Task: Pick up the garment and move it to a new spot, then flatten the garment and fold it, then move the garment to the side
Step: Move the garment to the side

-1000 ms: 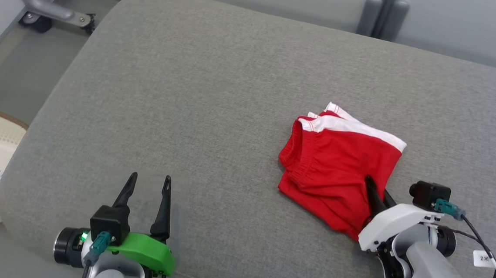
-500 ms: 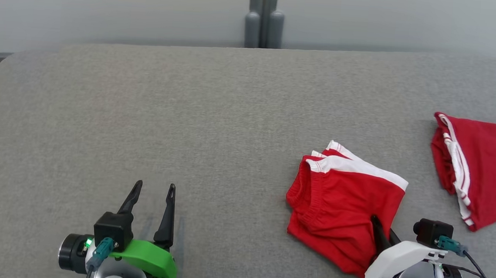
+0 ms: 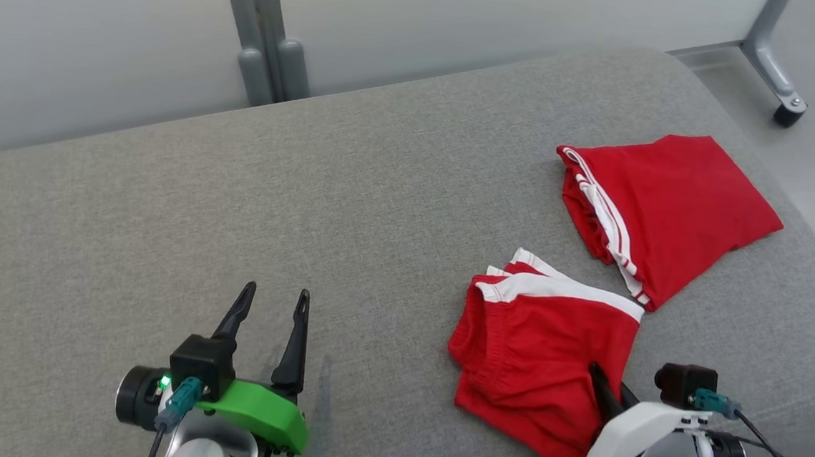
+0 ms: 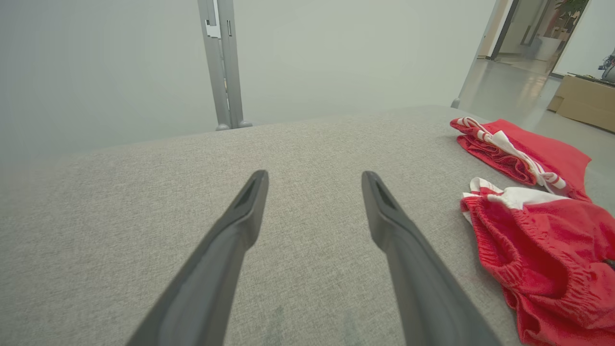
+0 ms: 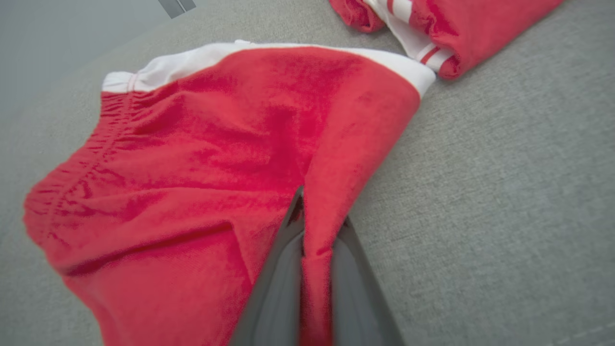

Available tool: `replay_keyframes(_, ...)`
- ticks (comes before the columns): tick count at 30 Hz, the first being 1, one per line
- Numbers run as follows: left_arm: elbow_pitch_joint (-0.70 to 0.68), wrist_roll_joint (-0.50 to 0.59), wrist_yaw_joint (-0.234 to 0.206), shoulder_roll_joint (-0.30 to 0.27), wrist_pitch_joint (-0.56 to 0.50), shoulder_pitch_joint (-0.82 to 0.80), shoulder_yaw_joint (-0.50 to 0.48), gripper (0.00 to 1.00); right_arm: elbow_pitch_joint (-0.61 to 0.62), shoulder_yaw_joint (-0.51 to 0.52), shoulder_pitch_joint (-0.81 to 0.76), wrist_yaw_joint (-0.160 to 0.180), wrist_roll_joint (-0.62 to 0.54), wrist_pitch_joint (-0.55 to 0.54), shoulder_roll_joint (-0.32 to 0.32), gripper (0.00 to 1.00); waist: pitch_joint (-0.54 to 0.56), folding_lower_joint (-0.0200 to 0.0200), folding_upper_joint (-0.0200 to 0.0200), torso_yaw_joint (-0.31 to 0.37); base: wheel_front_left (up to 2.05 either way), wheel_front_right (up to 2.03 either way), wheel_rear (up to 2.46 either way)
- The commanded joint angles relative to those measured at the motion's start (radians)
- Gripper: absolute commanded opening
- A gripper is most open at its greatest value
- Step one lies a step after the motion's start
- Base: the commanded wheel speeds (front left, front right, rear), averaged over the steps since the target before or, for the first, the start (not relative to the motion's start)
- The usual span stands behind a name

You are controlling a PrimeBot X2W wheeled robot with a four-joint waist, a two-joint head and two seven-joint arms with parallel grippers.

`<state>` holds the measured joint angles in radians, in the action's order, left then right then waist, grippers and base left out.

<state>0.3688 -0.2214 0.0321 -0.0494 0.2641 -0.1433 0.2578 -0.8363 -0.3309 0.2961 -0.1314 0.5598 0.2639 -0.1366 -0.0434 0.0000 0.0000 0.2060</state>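
A folded pair of red shorts with white trim (image 3: 539, 345) (image 5: 216, 149) (image 4: 543, 254) lies on the grey cushion (image 3: 351, 210) at the lower right. My right gripper (image 3: 601, 385) (image 5: 307, 216) is shut on a fold of the red fabric at the garment's near right edge; in the right wrist view the cloth runs between the two dark fingers. My left gripper (image 3: 273, 305) (image 4: 312, 187) stands open at the lower left, over bare cushion, well left of the shorts and holding nothing.
A second red garment with white stripes (image 3: 667, 204) (image 4: 514, 149) (image 5: 447, 29) lies folded behind the shorts, near the cushion's right end. Grey frame posts (image 3: 263, 39) stand behind the cushion. A caster leg (image 3: 782, 97) is on the floor at the far right.
The head camera has swung to the right, bringing the second red garment and the cushion's right end into view. The right gripper stays shut on the shorts; the left stays open.
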Motion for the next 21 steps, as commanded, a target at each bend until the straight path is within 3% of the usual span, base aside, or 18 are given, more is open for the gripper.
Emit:
replay_keyframes(1, -0.008, 0.000, 0.003, -0.003, -0.001, -0.027, 0.009, 1.00, 0.001, -0.019, 0.036, 0.002, -0.007, 0.000, -0.007, 0.00, -0.017, 0.0000, 0.0000, 0.039, 0.00, 0.00, 0.00)
replay_keyframes(6, -0.028, 0.009, 0.003, -0.004, -0.001, -0.071, 0.041, 1.00, 0.013, -0.101, 0.140, 0.002, -0.036, 0.001, -0.031, 0.00, -0.077, 0.0000, 0.0000, 0.002, 0.00, 0.00, 0.00)
replay_keyframes(12, -0.028, 0.021, 0.008, -0.004, -0.001, -0.111, 0.055, 1.00, 0.035, -0.193, 0.313, 0.002, -0.069, 0.001, -0.107, 0.00, -0.161, 0.0000, 0.0000, -0.052, 0.00, 0.00, 0.00)
replay_keyframes(21, -0.033, 0.043, 0.013, -0.004, -0.001, -0.151, 0.054, 1.00, -0.087, -0.262, 0.537, 0.002, -0.083, -0.005, -0.305, 0.00, -0.264, 0.0000, 0.0000, -0.119, 0.00, 0.00, 0.00)
